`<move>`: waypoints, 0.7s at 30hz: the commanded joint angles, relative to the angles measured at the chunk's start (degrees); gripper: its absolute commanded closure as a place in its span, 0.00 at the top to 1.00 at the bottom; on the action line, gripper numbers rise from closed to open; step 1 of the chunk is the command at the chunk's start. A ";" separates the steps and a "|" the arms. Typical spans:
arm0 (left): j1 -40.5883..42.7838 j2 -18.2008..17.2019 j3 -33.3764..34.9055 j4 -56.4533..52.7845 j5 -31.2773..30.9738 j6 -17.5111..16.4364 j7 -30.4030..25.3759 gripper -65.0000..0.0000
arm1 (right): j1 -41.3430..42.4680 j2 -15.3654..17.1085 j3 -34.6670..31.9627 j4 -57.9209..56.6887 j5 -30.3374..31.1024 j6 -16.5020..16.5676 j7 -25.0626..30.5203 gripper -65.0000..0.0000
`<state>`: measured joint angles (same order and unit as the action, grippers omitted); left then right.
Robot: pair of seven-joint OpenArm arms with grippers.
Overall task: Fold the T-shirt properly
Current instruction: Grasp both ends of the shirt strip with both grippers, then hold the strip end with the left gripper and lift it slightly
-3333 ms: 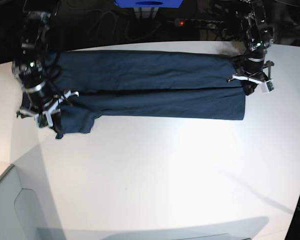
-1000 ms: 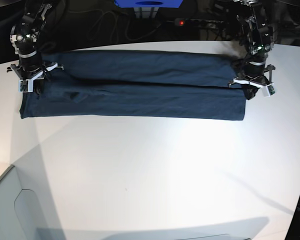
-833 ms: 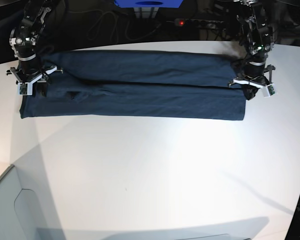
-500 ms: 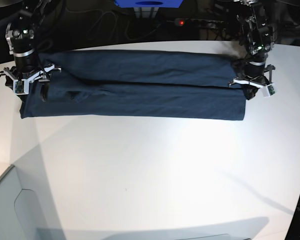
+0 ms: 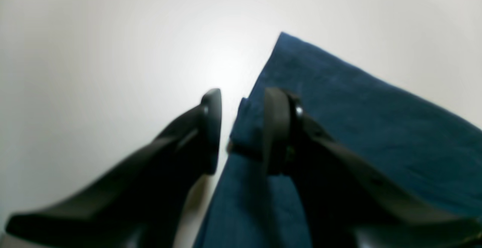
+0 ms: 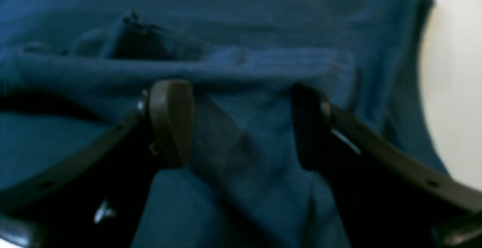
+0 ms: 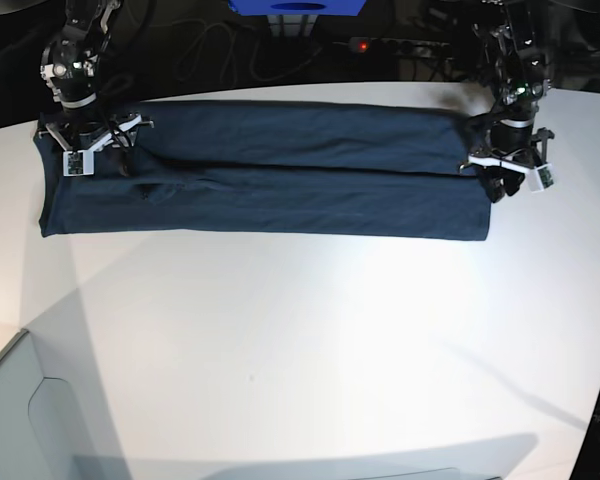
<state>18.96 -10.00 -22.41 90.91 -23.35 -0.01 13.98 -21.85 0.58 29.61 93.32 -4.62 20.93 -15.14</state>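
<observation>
The dark navy T-shirt (image 7: 280,170) lies on the white table as a long, narrow band folded along its length. My left gripper (image 7: 501,186) is at the band's right end. In the left wrist view this gripper (image 5: 243,97) is open, with the cloth (image 5: 339,127) edge loose between its parted fingers. My right gripper (image 7: 90,160) hovers over the band's left end. Seen from the right wrist, it (image 6: 239,101) stands wide open just above a rumpled fold of the shirt (image 6: 244,14), holding nothing.
The white table (image 7: 330,350) stretches wide in front of the shirt. Behind the table are a blue box (image 7: 298,6), cables and a power strip with a red light (image 7: 360,45). A grey surface (image 7: 10,420) shows past the table's front-left edge.
The lower left sleeve has been folded into the band. My right gripper opened, came down a little and shifted back and right. The left gripper's fingers have parted off the hem.
</observation>
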 commanded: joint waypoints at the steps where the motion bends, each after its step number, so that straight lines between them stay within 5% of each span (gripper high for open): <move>1: 0.07 -0.42 -0.31 1.00 -0.25 0.05 -1.10 0.28 | 0.35 1.14 0.42 -0.26 0.45 -0.14 1.38 0.59; 16: 3.24 -0.42 0.04 1.09 -0.34 -0.03 -1.19 0.29 | 5.98 5.18 -2.48 -9.85 0.45 -0.14 1.38 0.59; 21: 4.38 1.34 -0.05 2.76 -0.34 -0.03 -1.19 0.49 | 6.07 5.00 -2.48 -10.02 0.45 -0.14 1.38 0.59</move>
<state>23.49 -8.32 -22.31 92.38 -23.40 0.08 14.02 -15.49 5.48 27.20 83.18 -3.84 20.78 -11.97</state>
